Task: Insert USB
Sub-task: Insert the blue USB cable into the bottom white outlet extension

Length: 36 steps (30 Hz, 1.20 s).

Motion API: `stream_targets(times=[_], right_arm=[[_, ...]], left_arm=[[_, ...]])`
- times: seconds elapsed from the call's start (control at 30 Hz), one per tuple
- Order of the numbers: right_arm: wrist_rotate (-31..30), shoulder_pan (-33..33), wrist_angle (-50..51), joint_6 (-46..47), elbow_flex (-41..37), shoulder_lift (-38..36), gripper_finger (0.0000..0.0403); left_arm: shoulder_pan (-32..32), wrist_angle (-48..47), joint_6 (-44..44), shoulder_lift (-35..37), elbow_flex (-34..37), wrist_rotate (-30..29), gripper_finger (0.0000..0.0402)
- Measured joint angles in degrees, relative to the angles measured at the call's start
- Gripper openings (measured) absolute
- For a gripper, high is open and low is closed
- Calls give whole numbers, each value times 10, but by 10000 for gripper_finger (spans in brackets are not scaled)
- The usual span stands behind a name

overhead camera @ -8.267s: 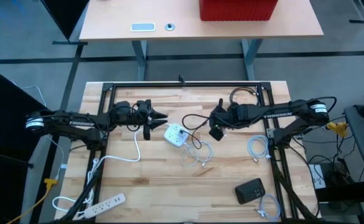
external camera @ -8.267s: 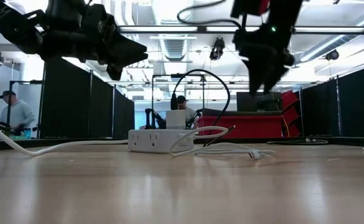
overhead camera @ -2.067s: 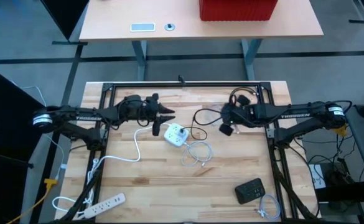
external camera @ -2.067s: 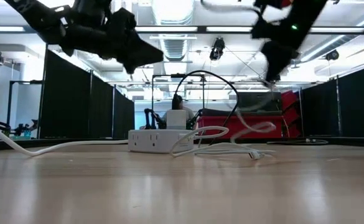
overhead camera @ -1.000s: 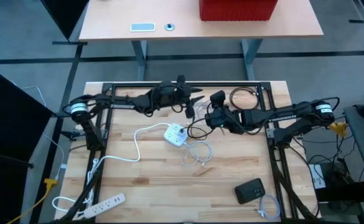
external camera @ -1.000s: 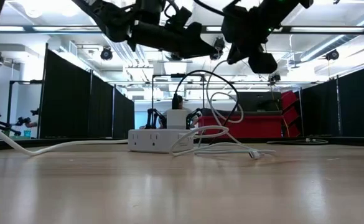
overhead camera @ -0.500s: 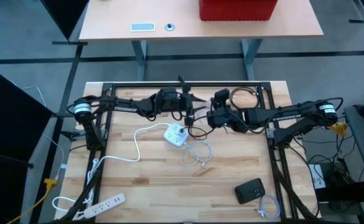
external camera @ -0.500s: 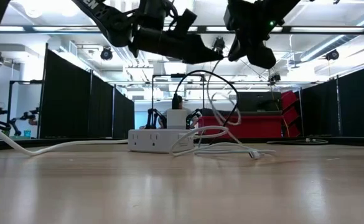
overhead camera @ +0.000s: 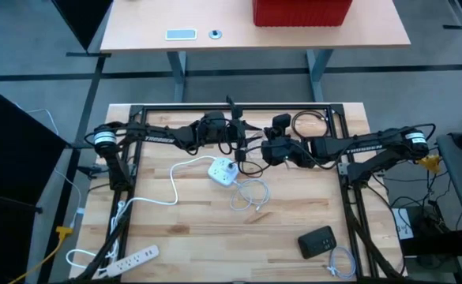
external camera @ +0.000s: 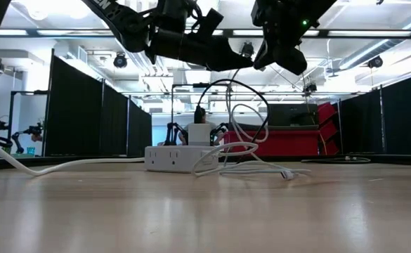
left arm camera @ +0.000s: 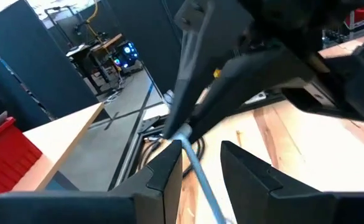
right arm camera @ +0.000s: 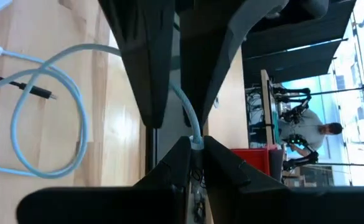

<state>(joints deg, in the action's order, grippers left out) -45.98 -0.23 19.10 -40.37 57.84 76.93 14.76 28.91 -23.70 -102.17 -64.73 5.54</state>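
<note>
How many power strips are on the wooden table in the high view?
2. A small white one lies mid-table, below the two grippers. A long white one lies near the front left corner. Nothing suggests another, though the arms hide some of the table.

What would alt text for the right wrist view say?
The right gripper is shut on a pale cable, which runs up between the left gripper's fingers just ahead. The cable's slack loops over the wooden table below.

I'm seeing a red bin (overhead camera: 302, 12) sitting on the far desk (overhead camera: 136, 28). A black device (overhead camera: 317, 241) is lying near the table's front.
</note>
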Motion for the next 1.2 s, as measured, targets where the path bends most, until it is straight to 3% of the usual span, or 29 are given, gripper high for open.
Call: stream_targets(times=[0.27, 0.43, 0.73, 1.03, 1.2], right_arm=[[29, 0, -1, 20, 3, 0, 18], [28, 0, 0, 24, 3, 0, 18], [43, 1, 4, 80, 3, 0, 23], [28, 0, 18, 155, 13, -3, 121], [91, 1, 17, 180, 29, -3, 183]], left_arm=[[0, 6, 7, 0, 0, -12, 63], [0, 4, 13, 0, 0, -16, 8], [-12, -34, 21, 20, 8, -25, 1], [-52, -74, 19, 118, 107, -63, 0], [-49, -72, 27, 172, 158, -107, 0]])
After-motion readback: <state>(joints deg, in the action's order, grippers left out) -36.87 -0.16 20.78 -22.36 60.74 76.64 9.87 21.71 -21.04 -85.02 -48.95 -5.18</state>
